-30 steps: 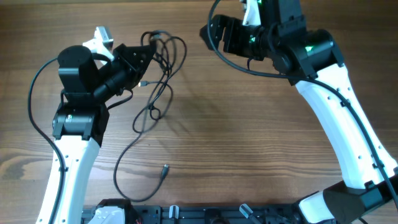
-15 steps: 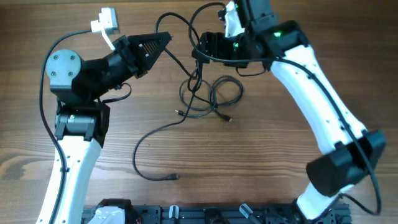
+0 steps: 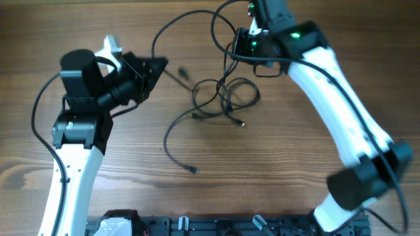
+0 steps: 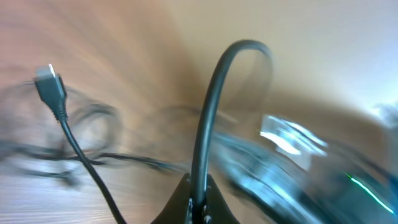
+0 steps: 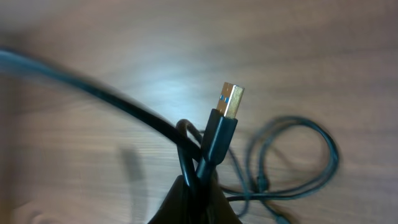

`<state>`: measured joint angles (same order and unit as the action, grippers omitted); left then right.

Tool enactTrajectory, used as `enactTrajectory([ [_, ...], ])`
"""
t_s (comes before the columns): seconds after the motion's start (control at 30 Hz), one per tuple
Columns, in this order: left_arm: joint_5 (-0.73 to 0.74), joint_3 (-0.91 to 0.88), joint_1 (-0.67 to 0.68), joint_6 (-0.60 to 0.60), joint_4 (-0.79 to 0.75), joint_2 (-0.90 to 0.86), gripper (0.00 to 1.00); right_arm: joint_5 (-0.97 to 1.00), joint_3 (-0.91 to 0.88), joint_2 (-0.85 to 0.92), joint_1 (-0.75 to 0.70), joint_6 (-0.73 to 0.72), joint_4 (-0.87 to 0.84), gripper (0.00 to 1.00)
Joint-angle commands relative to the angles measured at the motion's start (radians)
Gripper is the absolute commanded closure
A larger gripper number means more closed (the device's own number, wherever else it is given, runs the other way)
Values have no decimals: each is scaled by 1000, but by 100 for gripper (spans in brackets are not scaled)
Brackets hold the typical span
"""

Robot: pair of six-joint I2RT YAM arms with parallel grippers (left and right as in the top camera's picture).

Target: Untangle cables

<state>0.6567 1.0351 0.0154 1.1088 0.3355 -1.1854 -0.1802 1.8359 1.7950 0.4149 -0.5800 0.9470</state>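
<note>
The left gripper (image 3: pixel 159 64) points right over the far left of the table (image 3: pixel 282 177). Its jaws are pinched tight on a single black cord, which springs out of the tip in a stiff arch (image 4: pixel 214 93). That wrist view is badly smeared, but a small dark plug (image 4: pixel 50 84) shows to the left of the arch, on a thin cord of its own.

The right gripper (image 3: pixel 237 48) reaches in from the far right. It is clamped too, gripping two strands at once. One of them ends in a gold-tipped plug (image 5: pixel 231 103) that stands just past the fingertips, and the other is a thicker black strand crossing beside it.

The cables (image 3: pixel 223 98) lie mostly as a loose knot of loops on the table. The knot sits between the two grippers, just on the near side of the right one. From the knot, strands lift up to the right gripper. A long strand (image 3: pixel 187 16) sweeps along the far edge between the two arms.

A separate tail (image 3: pixel 172 134) curls away from the knot toward the near side. It ends in a small connector (image 3: pixel 193 170) lying flat on the wood, well apart from both grippers. Another tiny end (image 3: pixel 241 122) sits at the knot's near right edge.
</note>
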Motion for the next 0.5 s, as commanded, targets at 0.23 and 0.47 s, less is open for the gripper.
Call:
enactTrajectory([
  [0.23,-614,-3,-5,-59,303,3,92,-63,6,-262,0,-42,-44,96],
  [0.47,-330,-3,3,-257,243,-14,59,-302,5,-241,0,-14,-137,96],
])
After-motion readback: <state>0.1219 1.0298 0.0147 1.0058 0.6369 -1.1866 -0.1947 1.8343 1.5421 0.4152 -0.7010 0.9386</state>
